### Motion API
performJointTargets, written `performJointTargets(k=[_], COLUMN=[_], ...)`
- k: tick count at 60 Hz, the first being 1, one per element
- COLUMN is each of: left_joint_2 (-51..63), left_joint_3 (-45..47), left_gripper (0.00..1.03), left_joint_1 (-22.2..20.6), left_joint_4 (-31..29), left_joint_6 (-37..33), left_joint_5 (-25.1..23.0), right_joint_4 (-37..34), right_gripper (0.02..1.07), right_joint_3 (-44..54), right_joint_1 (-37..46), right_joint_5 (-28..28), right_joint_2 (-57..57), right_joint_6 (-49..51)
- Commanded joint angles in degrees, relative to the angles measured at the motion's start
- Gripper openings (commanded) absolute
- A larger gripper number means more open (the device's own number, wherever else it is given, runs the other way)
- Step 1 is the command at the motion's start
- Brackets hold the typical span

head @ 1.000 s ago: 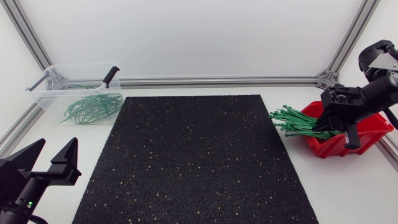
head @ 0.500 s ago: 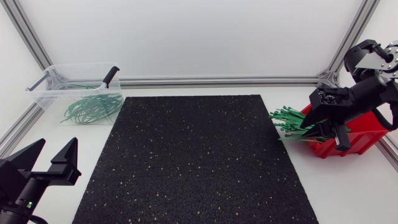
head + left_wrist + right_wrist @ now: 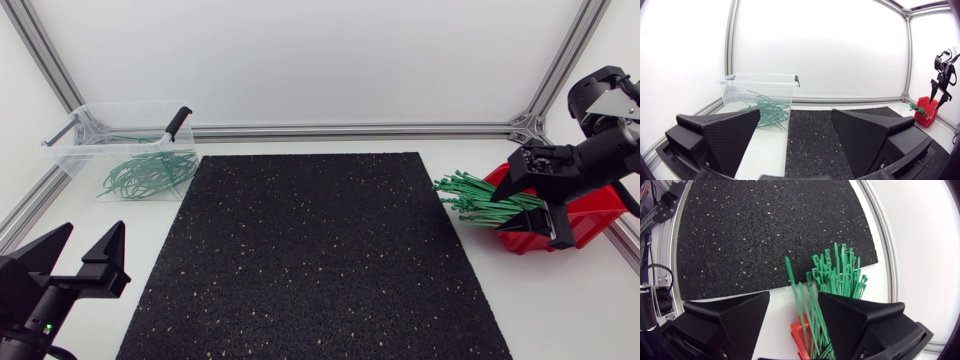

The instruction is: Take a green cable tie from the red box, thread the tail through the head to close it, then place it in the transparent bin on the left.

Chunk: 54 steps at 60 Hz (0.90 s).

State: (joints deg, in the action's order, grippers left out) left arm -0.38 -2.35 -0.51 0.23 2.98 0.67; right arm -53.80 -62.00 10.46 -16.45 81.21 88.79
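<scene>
Matte black right gripper [image 3: 532,213], spread, has stayed over the red plastic box [image 3: 598,212]; its wrist view shows green cable ties [image 3: 840,275] between its fingers.

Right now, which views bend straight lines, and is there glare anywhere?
Right wrist view: the black mat shows a strongly curved edge; left wrist view: the frame post leans; head view: mat edges stay straight, light is even, no glare there.

The left fingers [image 3: 725,135] stand spread wide. Just ahead on the white tabletop [image 3: 765,150] sits the transparent bin [image 3: 740,87], looped green cable ties [image 3: 767,110] inside. The black mat [image 3: 810,140] lies beside it, and far across, the right arm [image 3: 942,75] hangs over the red box [image 3: 926,107].
</scene>
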Motion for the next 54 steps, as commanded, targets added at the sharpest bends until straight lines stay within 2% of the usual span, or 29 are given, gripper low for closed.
performJointTargets(k=[1,5,19,27,32,49,54], left_joint_2=[-0.14,-0.14,-0.14,-0.14,-0.14,-0.14,-0.14], left_joint_3=[2.17,2.17,2.17,2.17,2.17,2.17,2.17], left_gripper=[0.99,0.99,0.99,0.99,0.99,0.99,0.99], left_joint_1=[-0.10,-0.10,-0.19,-0.19,-0.19,-0.37,-0.37], left_joint_4=[-1.55,-1.55,-1.55,-1.55,-1.55,-1.55,-1.55], left_joint_6=[-0.52,-0.52,-0.52,-0.52,-0.52,-0.52,-0.52], left_joint_5=[-0.32,-0.32,-0.32,-0.32,-0.32,-0.32,-0.32], right_joint_4=[0.19,1.07,8.54,9.06,9.06,9.50,9.77], right_gripper=[0.68,0.64,0.64,0.64,0.60,0.59,0.52], right_joint_3=[2.93,4.17,9.09,8.74,9.00,10.67,11.99], right_joint_1=[-0.88,-1.67,-4.13,-4.75,-5.36,-5.98,-5.98], right_joint_5=[0.36,0.54,3.70,3.53,3.53,4.23,4.76], right_joint_2=[-1.14,-1.23,-0.79,-0.70,-0.88,-0.53,-0.53], right_joint_6=[1.82,1.73,1.12,1.03,0.94,1.47,1.91])
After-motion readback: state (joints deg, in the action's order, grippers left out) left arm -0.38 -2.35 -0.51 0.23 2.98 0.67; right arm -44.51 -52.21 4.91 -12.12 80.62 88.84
